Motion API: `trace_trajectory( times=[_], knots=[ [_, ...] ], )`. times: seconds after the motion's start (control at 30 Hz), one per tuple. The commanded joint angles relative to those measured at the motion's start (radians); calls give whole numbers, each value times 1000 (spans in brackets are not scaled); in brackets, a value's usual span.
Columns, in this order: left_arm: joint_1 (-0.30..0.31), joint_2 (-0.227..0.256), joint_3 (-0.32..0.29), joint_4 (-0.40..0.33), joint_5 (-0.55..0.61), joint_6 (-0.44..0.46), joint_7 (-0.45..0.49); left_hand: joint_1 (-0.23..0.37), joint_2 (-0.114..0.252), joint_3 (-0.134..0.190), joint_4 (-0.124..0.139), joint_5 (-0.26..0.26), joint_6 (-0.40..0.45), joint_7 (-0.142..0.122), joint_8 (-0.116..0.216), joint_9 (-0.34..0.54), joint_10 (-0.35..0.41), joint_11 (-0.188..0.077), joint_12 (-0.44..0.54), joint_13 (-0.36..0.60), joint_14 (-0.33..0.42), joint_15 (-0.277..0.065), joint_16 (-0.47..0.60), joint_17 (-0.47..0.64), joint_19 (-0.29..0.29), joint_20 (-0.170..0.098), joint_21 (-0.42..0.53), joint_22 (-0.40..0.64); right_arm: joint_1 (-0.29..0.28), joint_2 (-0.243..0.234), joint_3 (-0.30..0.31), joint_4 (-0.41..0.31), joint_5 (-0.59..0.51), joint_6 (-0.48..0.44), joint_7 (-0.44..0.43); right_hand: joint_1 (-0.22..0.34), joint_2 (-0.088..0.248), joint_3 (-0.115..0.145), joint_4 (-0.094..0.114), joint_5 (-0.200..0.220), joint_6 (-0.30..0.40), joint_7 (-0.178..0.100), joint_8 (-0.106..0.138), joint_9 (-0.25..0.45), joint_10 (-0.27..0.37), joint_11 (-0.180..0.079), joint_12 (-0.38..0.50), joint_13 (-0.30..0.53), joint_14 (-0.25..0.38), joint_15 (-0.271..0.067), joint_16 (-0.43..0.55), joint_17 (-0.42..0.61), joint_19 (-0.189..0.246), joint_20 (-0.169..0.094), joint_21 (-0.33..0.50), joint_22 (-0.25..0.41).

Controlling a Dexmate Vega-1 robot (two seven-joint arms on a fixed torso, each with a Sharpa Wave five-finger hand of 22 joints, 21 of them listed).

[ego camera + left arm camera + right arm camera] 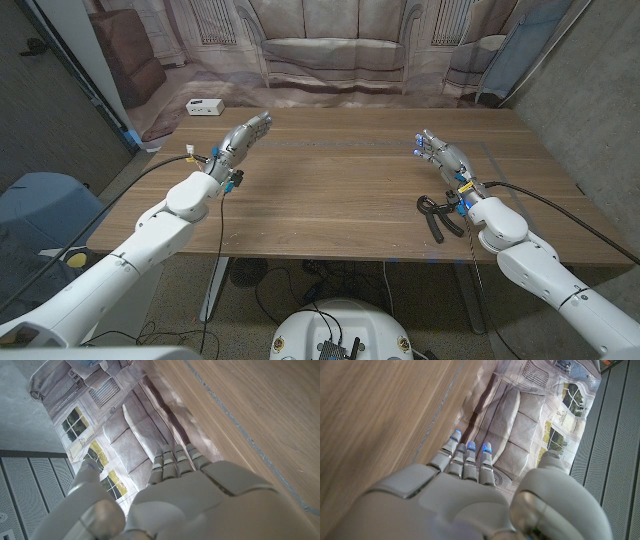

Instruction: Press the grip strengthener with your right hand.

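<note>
Currently right hand (437, 153) empty, fingers extended, grip strengthener (436, 216) near wrist

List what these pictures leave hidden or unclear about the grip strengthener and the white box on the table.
- Grip strengthener, head view: its right part is hidden behind the right hand's wrist, so its full shape is unclear.
- White box, head view: too small to tell what it is.
</note>
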Motion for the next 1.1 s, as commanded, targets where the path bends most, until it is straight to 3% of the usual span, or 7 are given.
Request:
trace_trajectory(
  times=[0.03, 0.2, 0.43, 1.1],
  knots=[
    [16, -9, -7, 0, 3, -17, 3, 8, -3, 6, 2, -1, 3, 0, 0, 3, -2, 2, 0, 5, -1, -1, 0, 5, 0, -2, -5, 2, 18, -31, -8, 19, 80, -10, 69, -12, 2, -1, -4, 7, -7, -3, -3, 1, -15, 2, 0, 0, -19, 1, -1, -3, -35, -11, -2, 1],
    [12, -12, -2, 3, 6, -16, 2, 8, -3, 6, 2, -1, 2, 0, 0, 3, -3, 0, 0, 5, -1, -3, 1, 5, 0, -2, -4, 2, 21, -37, -6, 31, 84, 3, 79, -15, 2, -1, -8, 8, -30, -4, -9, 0, -42, 1, -4, 0, -38, -4, 0, -8, -41, -19, 6, 0],
    [13, -13, 2, -3, 11, -14, 3, 8, -3, 6, 2, -1, 1, 1, -1, 3, -3, 2, 0, 5, -3, -5, 0, 5, 0, -2, -4, 2, 20, -35, -1, 48, 83, 24, 73, -8, 0, 1, -21, 9, -64, 34, -14, 0, -40, -1, 5, -3, -22, -10, 12, -19, 5, -38, 26, -2],
    [17, -17, 4, -11, 13, -9, 8, 9, -3, 6, 2, -1, -3, 1, -2, 3, -11, 4, -3, 5, -10, -4, -1, 5, -2, -4, -5, 2, 24, -34, -3, 67, 104, 25, 80, -12, 4, 2, -26, 10, -101, 33, -15, -1, -68, -9, 1, -5, -42, -13, 11, -26, -10, -37, 20, -2]
  ],
)
